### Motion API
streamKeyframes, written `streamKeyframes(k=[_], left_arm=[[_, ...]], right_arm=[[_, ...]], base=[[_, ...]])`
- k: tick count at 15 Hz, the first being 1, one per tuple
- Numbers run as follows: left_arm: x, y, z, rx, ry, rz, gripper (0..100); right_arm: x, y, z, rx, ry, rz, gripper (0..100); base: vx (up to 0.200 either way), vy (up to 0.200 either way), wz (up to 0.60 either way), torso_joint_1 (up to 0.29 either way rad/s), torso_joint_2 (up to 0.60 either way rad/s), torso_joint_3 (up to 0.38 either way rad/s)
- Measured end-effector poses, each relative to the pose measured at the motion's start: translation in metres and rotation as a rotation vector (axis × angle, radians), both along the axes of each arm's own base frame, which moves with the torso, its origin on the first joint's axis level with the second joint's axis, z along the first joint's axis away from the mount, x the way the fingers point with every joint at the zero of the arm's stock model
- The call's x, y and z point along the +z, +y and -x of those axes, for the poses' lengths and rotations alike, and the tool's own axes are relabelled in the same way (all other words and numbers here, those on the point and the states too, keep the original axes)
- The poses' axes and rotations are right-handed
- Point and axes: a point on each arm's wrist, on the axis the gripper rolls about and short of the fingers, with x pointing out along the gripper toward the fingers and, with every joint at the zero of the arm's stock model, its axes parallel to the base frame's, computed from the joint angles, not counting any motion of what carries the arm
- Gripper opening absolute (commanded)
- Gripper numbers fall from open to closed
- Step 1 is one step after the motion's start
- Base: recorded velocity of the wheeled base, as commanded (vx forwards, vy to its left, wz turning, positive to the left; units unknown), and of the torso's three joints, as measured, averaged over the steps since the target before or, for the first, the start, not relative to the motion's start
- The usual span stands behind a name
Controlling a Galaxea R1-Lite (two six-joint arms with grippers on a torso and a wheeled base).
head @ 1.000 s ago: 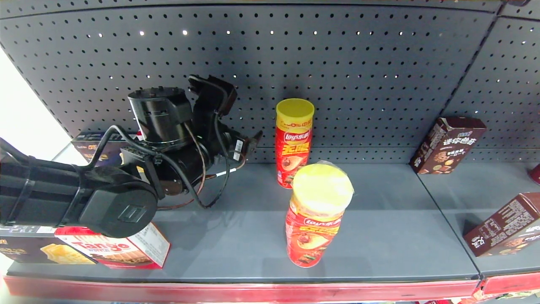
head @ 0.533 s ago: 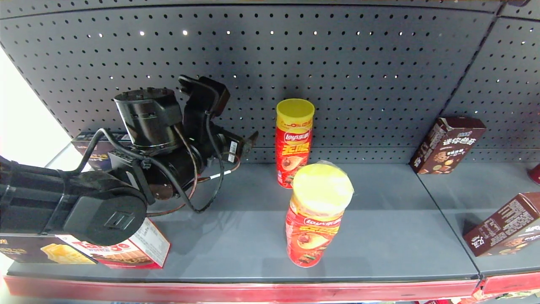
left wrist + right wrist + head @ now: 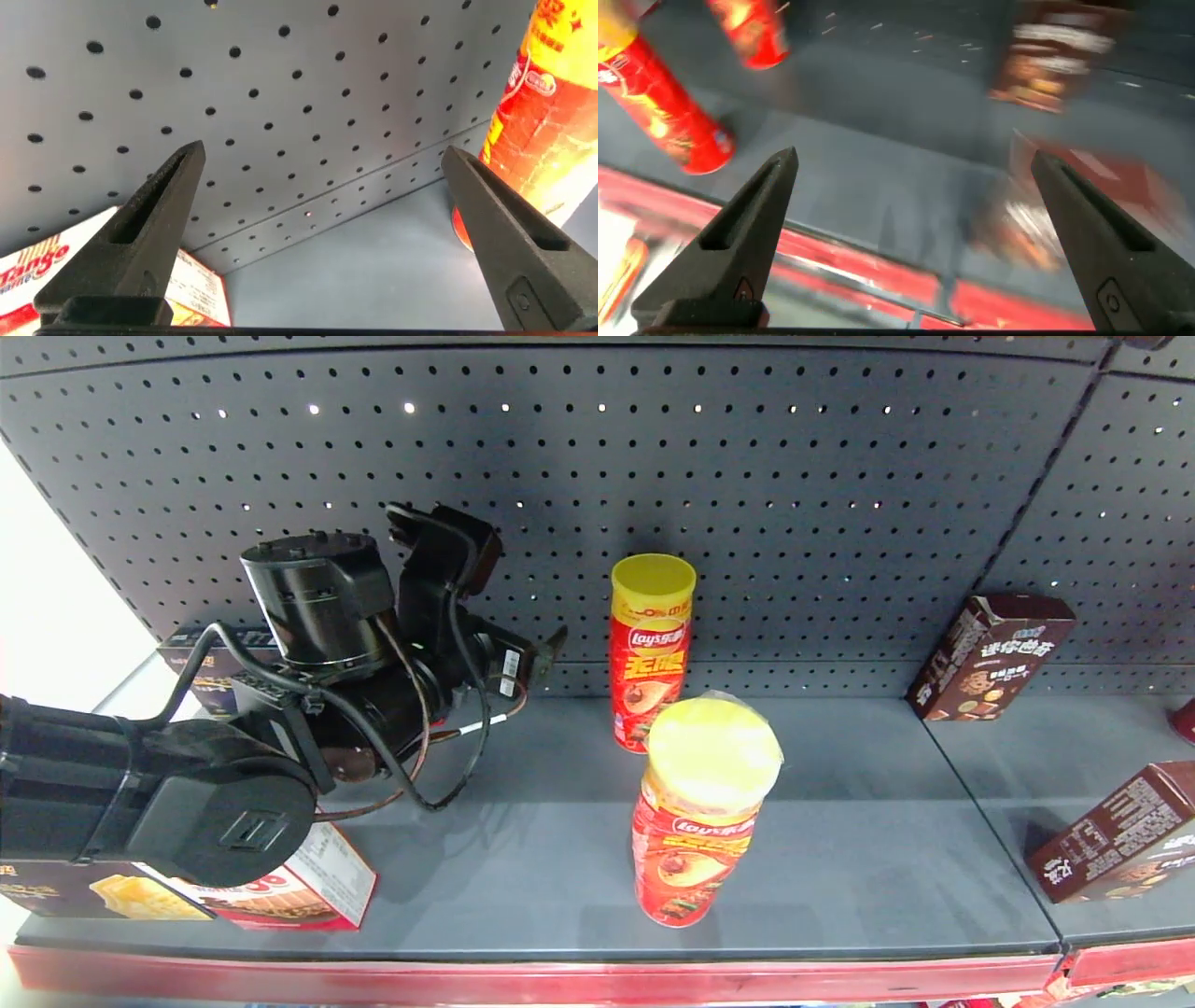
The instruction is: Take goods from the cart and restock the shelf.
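Grey shelf (image 3: 523,859) w/ a holed back wall (image 3: 747,476). Two chip cans stand mid frame: front can (image 3: 700,812) & back can (image 3: 651,649). Our left gripper (image 3: 322,154) sits mid left, wide open, empty. Right gripper (image 3: 913,157) is open too. We think: pull out slow, don't bump the cans.

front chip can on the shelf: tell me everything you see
The front chip can is a red tube with a yellow band and a pale yellow lid, some clear film at the lid's edge. It stands upright on the grey shelf near its front edge, ahead of the rear can, nothing gripping it.
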Motion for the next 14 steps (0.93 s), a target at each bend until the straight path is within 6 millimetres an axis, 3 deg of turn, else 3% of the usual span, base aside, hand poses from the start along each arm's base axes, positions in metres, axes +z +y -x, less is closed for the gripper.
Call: streamKeyframes(k=[3, 5, 10, 14], left_arm=[[-0.002, 0.009, -0.001, 0.024, 0.002, -0.001, 100], [-0.001, 0.011, -0.001, 0.028, -0.003, 0.001, 100], [0.002, 0.012, -0.001, 0.031, -0.012, 0.006, 100], [0.004, 0.012, -0.002, 0.031, -0.018, 0.009, 100]], right_arm=[[0.005, 0.029, -0.056, 0.146, 0.057, 0.044, 100], [-0.001, 0.055, -0.082, 0.234, 0.112, 0.077, 100], [-0.026, 0.104, -0.105, 0.399, 0.24, 0.152, 100], [-0.037, 0.127, -0.12, 0.443, 0.288, 0.19, 100]], base=[[0.0, 0.0, 0.0, 0.0, 0.0, 0.0], [0.0, 0.0, 0.0, 0.0, 0.0, 0.0], [0.0, 0.0, 0.0, 0.0, 0.0, 0.0], [0.0, 0.0, 0.0, 0.0, 0.0, 0.0]])
